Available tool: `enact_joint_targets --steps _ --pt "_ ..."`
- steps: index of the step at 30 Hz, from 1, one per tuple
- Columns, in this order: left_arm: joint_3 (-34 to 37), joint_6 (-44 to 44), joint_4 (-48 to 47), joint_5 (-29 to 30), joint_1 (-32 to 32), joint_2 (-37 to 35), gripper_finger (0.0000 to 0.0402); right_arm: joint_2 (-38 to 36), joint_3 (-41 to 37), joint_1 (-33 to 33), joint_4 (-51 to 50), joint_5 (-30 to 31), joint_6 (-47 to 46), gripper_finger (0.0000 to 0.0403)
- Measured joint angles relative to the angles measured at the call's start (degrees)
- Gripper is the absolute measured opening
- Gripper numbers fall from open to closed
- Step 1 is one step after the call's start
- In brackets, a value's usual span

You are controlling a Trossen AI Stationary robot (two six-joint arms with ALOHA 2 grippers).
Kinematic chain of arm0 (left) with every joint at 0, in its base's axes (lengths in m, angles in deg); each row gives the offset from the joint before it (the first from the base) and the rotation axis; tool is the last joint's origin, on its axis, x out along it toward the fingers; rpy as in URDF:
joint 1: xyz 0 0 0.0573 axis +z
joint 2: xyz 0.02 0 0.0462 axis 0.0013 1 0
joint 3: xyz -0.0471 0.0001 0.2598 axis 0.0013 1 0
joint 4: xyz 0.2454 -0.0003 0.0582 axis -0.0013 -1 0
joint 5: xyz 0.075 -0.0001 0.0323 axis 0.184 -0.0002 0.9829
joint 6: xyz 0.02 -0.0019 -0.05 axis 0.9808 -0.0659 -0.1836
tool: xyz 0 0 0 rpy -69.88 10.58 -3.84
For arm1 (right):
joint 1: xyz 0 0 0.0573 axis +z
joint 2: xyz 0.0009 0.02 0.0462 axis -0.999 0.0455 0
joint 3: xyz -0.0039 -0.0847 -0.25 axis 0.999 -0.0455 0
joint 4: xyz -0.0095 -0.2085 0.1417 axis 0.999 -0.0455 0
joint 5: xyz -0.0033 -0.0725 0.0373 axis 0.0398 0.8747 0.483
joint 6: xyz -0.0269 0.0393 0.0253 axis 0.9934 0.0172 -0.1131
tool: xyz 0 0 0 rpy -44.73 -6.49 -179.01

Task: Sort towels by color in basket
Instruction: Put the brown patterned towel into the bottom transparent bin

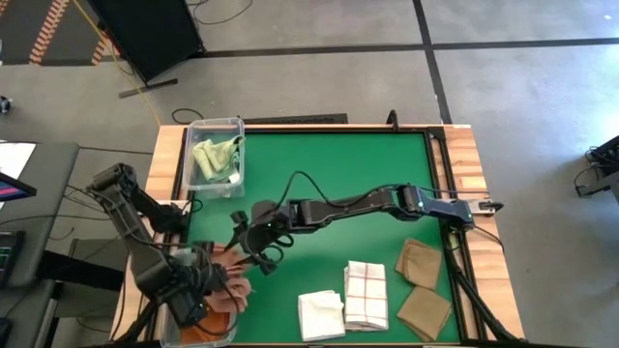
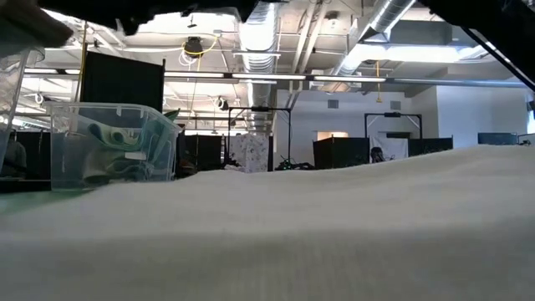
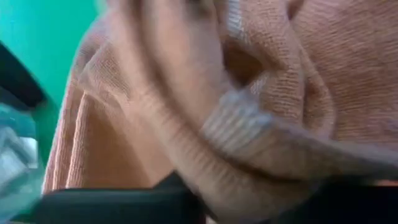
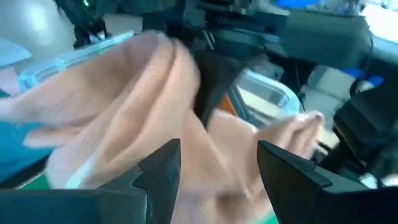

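Salmon pink towel [image 1: 235, 277] at 7 o'clock on the tabletop [image 1: 329, 164] — pinched by the left gripper [image 1: 224, 280] over a clear bin [image 1: 198, 333]; right gripper [image 1: 253, 253] just beside, fingers spread — white, checked and tan towels [image 1: 423, 261] toward 5 o'clock

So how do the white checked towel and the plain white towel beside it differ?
The white checked towel carries thin dark grid lines; the plain white towel has no pattern. The checked one looks longer and lies flat with straight edges, while the plain one looks squarer and more rumpled. Both are folded and lie side by side on the green mat, touched by neither arm.
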Motion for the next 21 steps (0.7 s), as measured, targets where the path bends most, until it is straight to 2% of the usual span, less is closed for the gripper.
enact_joint_targets --steps 2,9,13,21 --pt "0.00 -0.03 -0.15 -2.09 -0.40 -0.04 0.0021 -1.42 0.00 0.00 -4.13 1.90 1.45 0.0240" --pt "0.02 -3.42 0.41 -10.12 -1.02 -0.02 0.0034 -7.54 0.02 0.00 -23.40 8.27 5.11 0.0240" --pt "0.28 -3.67 2.51 -12.13 -1.46 -0.02 0.0027 -10.71 0.02 0.10 -35.74 12.34 5.41 0.0240" --pt "8.19 -3.02 11.29 -17.56 -1.48 -0.02 0.0026 -15.91 0.02 1.35 -56.12 17.78 1.61 0.0240"
